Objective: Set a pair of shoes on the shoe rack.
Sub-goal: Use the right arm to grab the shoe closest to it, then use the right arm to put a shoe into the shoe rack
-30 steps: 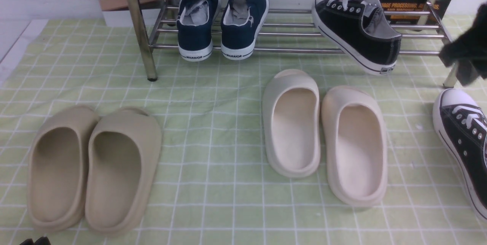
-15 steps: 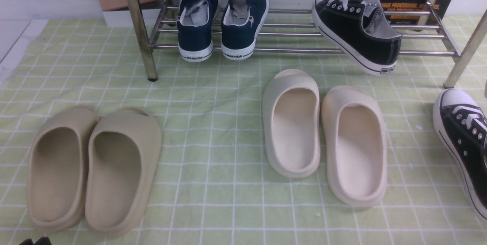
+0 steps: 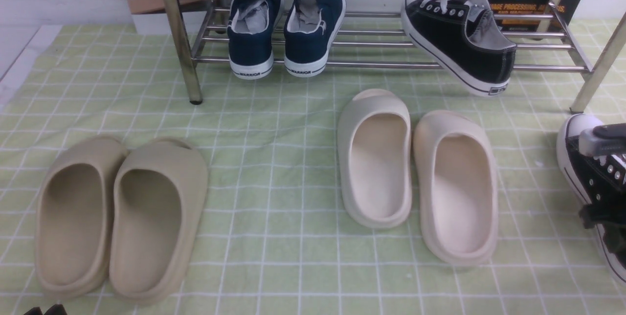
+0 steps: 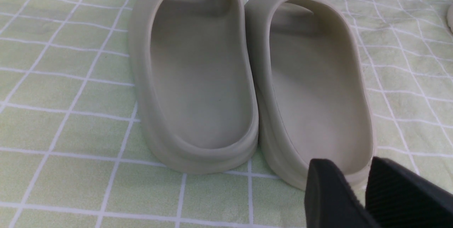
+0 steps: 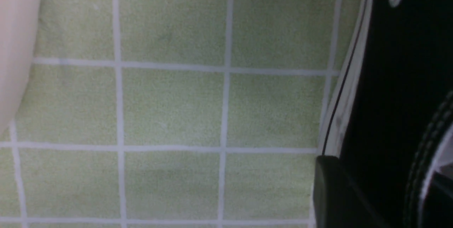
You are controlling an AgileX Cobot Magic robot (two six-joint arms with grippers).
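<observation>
One black sneaker point(image 3: 459, 36) lies at an angle on the right part of the shoe rack point(image 3: 371, 65), heel hanging over the front rod. The other black sneaker point(image 3: 582, 178) lies on the green checked cloth at the far right, below the rack's right leg. My right gripper point(image 3: 606, 217) is down on this sneaker. In the right wrist view point(image 5: 382, 192) it is open, one finger outside the sneaker's point(image 5: 389, 79) side wall and one inside the opening. My left gripper point(image 4: 364, 182) is low at the front left, jaws nearly together and empty, by the heel of a beige slipper.
Two navy WARRIOR sneakers point(image 3: 281, 26) stand on the rack's left part. A beige slipper pair point(image 3: 117, 217), also in the left wrist view point(image 4: 198, 72), lies front left. A cream slipper pair point(image 3: 415, 173) lies in the middle, close left of the floor sneaker.
My right arm was up by the rack's right end a second ago, then out of view. It has now come down onto the black sneaker on the cloth. Nothing else moved.
</observation>
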